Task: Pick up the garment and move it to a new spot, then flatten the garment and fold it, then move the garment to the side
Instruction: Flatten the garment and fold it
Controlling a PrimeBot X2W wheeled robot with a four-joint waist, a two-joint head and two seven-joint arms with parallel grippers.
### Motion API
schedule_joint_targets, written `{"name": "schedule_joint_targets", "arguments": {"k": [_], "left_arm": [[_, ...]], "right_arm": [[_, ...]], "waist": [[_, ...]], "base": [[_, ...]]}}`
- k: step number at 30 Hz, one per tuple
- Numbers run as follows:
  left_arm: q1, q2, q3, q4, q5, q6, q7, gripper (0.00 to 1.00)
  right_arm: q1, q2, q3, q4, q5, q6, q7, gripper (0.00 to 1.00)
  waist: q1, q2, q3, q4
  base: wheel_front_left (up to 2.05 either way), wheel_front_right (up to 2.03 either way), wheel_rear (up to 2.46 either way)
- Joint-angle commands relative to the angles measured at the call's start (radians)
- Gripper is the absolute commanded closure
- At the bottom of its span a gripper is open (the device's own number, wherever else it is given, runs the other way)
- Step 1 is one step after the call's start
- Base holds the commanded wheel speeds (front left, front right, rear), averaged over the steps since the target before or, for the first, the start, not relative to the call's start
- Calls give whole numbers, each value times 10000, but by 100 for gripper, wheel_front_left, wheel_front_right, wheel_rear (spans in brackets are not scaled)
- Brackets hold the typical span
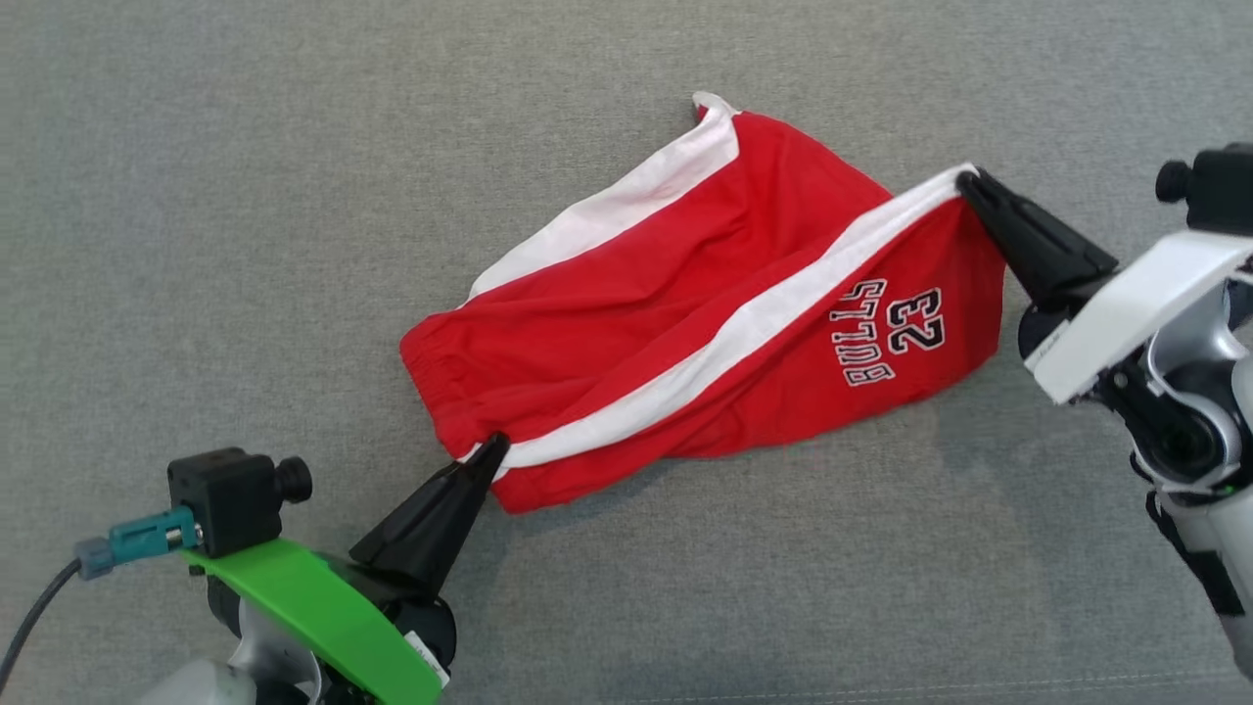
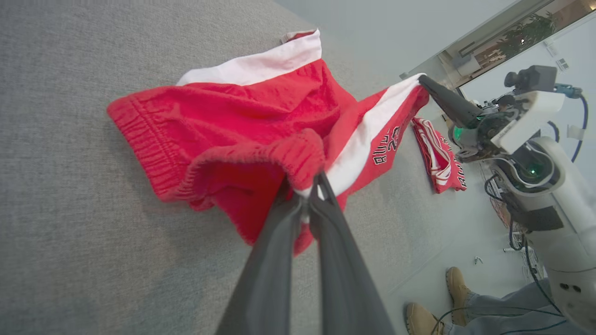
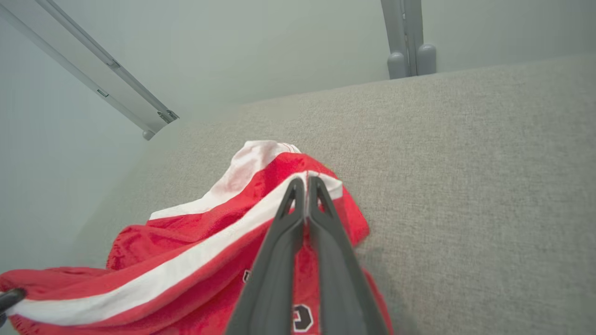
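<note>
Head view, left end effector point(image 1: 496, 444) pinching red shorts point(image 1: 685, 294) waistband, right end effector point(image 1: 969, 177) clamping hem, both arms cropped

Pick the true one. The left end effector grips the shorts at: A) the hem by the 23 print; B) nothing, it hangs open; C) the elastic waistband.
C: the left end effector pinches the red shorts at the gathered waistband.
</note>
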Motion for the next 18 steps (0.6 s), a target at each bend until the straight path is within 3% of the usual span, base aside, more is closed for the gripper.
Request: {"name": "schedule_joint_targets", "arguments": {"k": [1,5,8,18], "left_arm": [[-287,76,57,-192,-86,180,166,100],[-1098,-90,147,-89,-225,560,805,100],[-2203,-601,360,1065,-497,649,1288,100],[-3657,-1821,258,3833,-794,376,1690,100]], "right_arm": [[-348,97,15,248,-72,-7,53,100],[-1457,153,78,1267,-436,-7,-11,100],[-2397,250,210,2215,-696,-6,-103,100],[-3832,361,1123,3551,-828,-6,210,100]], "waist": [[0,0,323,440],[0,0,532,908],[0,0,705,1281],[0,0,840,1563]], "base": [[0,0,0],[0,0,0],[0,0,0],[0,0,0]]}}
